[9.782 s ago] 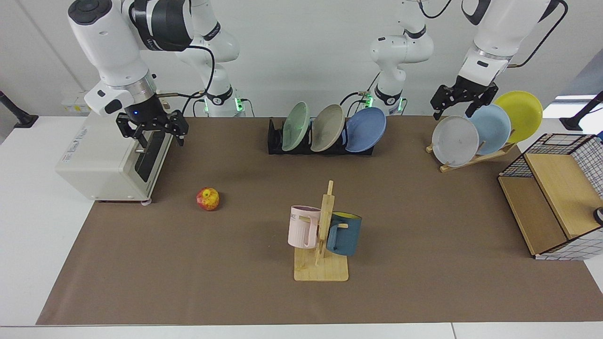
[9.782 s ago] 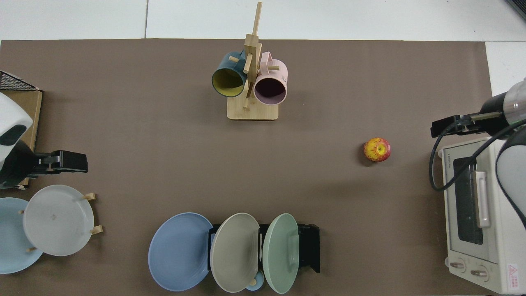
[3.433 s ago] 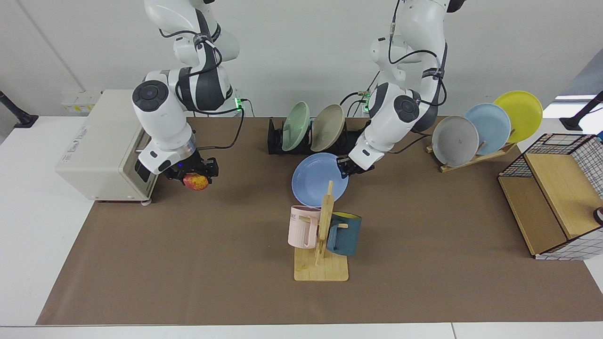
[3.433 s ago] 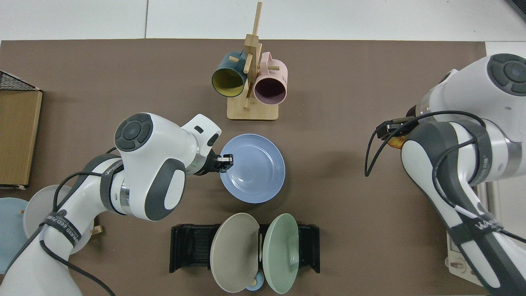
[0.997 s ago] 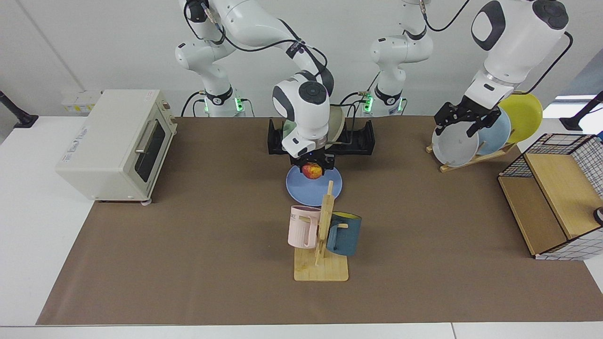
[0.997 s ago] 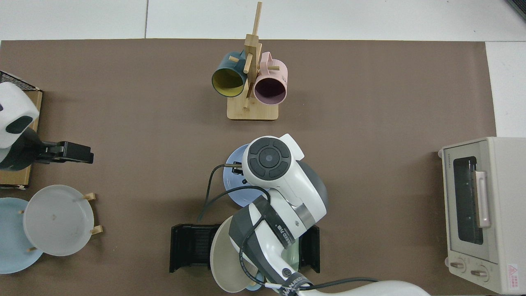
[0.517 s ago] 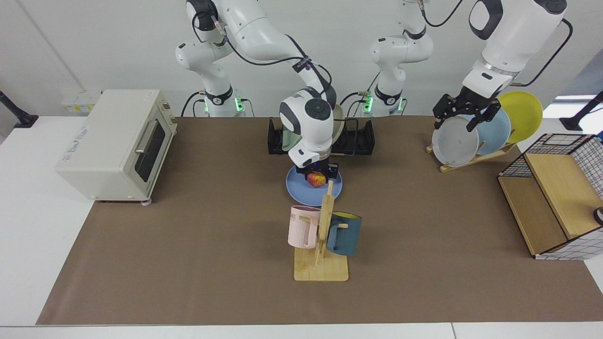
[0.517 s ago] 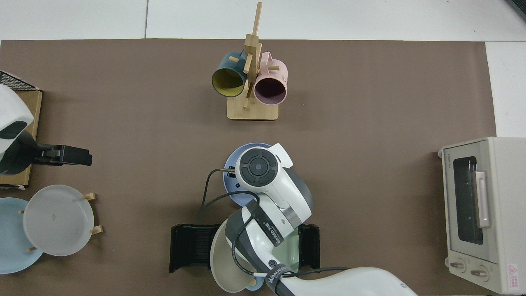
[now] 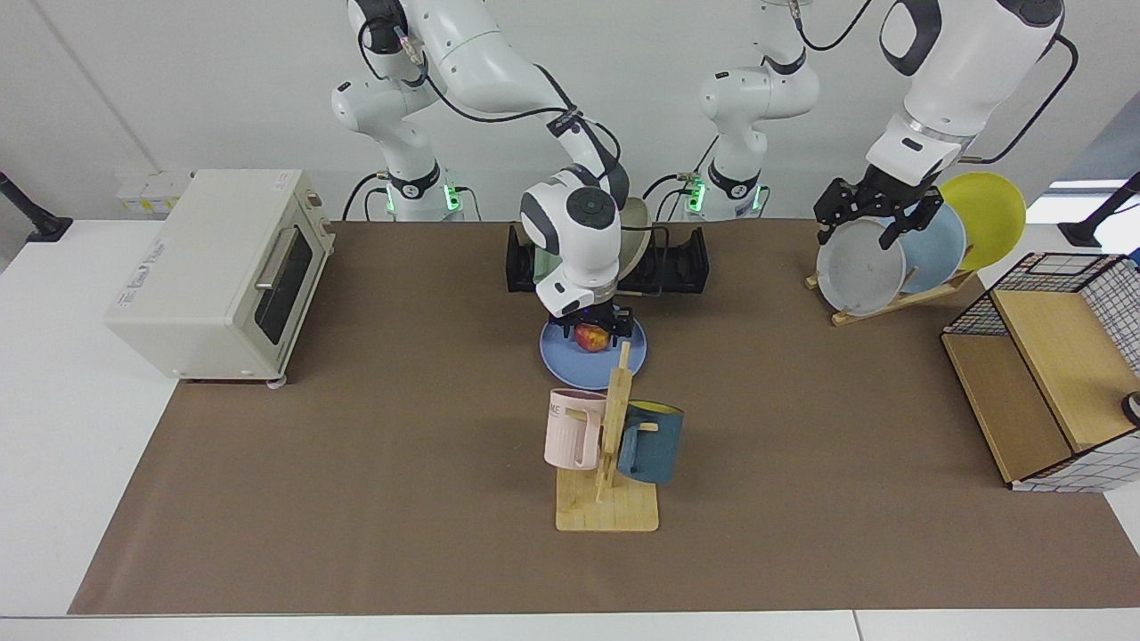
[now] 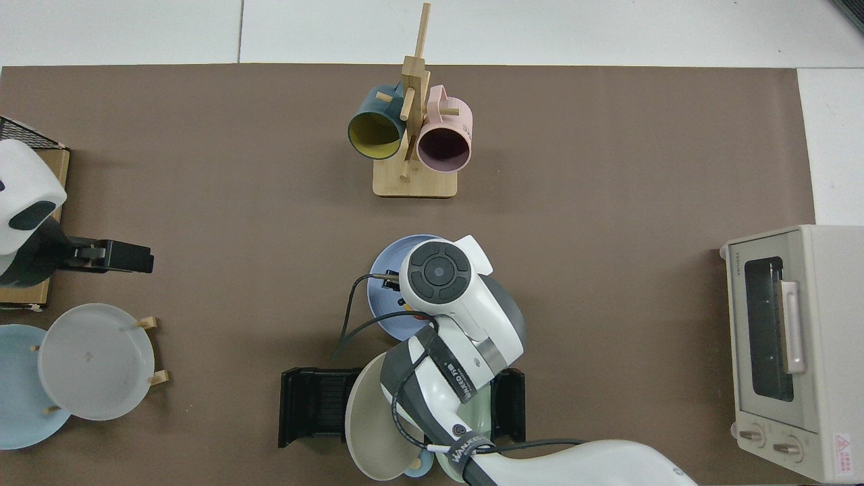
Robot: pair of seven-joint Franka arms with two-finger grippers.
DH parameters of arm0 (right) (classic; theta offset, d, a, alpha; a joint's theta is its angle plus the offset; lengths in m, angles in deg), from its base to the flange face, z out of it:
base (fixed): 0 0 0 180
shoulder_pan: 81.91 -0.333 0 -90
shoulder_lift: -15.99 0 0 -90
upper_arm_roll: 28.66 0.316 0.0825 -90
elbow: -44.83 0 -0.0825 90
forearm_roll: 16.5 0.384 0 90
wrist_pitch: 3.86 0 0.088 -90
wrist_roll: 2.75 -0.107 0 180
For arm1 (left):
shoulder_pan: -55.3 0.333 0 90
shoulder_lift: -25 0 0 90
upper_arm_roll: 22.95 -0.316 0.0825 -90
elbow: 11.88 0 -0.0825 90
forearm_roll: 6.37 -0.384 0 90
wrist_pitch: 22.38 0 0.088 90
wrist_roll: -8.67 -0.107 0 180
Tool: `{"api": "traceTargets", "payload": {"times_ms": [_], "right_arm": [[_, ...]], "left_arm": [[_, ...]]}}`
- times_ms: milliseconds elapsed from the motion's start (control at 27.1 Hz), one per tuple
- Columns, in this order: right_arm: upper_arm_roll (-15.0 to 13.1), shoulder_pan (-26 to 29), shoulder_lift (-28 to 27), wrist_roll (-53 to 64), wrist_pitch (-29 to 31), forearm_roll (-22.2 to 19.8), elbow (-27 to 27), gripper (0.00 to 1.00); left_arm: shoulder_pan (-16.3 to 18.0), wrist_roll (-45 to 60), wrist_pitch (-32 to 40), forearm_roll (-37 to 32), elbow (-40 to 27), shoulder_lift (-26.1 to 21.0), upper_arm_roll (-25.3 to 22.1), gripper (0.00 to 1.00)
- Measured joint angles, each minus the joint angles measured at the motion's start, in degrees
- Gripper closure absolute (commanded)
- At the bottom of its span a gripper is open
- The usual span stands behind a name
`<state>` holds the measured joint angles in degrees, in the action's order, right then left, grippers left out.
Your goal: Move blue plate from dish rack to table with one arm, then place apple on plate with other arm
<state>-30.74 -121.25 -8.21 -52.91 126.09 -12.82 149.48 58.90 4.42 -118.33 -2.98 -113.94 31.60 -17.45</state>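
Periwinkle-blue round matte plate (image 9: 570, 359) flat on the brown mat of the white table (image 9: 356, 463), just in front of the low black slotted dish rack (image 9: 681, 263), behind the wooden mug stand (image 9: 608, 485). Small red-and-yellow apple (image 9: 590, 337) resting on that plate, between the fingers of the right black two-finger gripper (image 9: 593, 328); grip seemingly loosened, though hard to judge from here. Left gripper (image 9: 873, 216) waiting with fingers spread, empty, above the grey plate (image 9: 857, 267) on the slanted wooden stand (image 9: 899, 298).
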Motion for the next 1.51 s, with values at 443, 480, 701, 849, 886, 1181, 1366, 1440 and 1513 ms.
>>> {"api": "traceTargets", "payload": {"times_ms": [443,480,701,849,886,1181,1366,1440,1513], "right_arm": [[-0.5,5.4,7.8,5.1,-6.4,0.0,-4.7,0.00],[-0.6,6.4,8.7,6.9,-7.2,0.0,-4.7,0.00],[-0.9,15.4,12.7,22.6,-12.2,-0.1,-4.6,0.00],[-1.2,21.7,13.6,33.6,-14.3,-0.2,-4.3,0.00],[-1.2,23.2,13.8,36.3,-14.6,-0.2,-4.0,0.00],[-1.4,33.8,15.3,51.4,-14.9,-0.3,-1.5,0.00],[-1.6,35.1,18.4,50.7,-19.3,-0.4,-2.1,0.00],[-1.6,35.1,19.7,50.1,-22.4,-0.8,-3.4,0.00],[-1.6,35.1,20.8,49.6,-25.3,-1.2,-4.9,0.00]], "left_arm": [[2.0,1.6,-1.4,-2.0,3.2,-0.9,0.1,0.00],[2.4,2.0,-1.2,-1.9,3.9,-1.2,0.1,0.00],[3.2,3.0,-1.0,-1.3,5.5,-2.7,0.6,0.00],[3.1,3.9,-1.0,-1.3,5.7,-3.0,1.1,0.00],[3.1,4.0,-1.0,-1.3,5.8,-3.0,1.2,0.00],[3.1,4.0,-1.0,-1.3,6.0,-2.9,1.2,0.00],[3.1,4.0,-0.7,-1.3,6.0,-2.9,1.2,0.00],[3.1,4.0,-0.6,-1.3,6.0,-2.9,1.2,0.00],[3.1,4.0,-0.5,-1.3,6.0,-2.9,1.2,0.00]]}}
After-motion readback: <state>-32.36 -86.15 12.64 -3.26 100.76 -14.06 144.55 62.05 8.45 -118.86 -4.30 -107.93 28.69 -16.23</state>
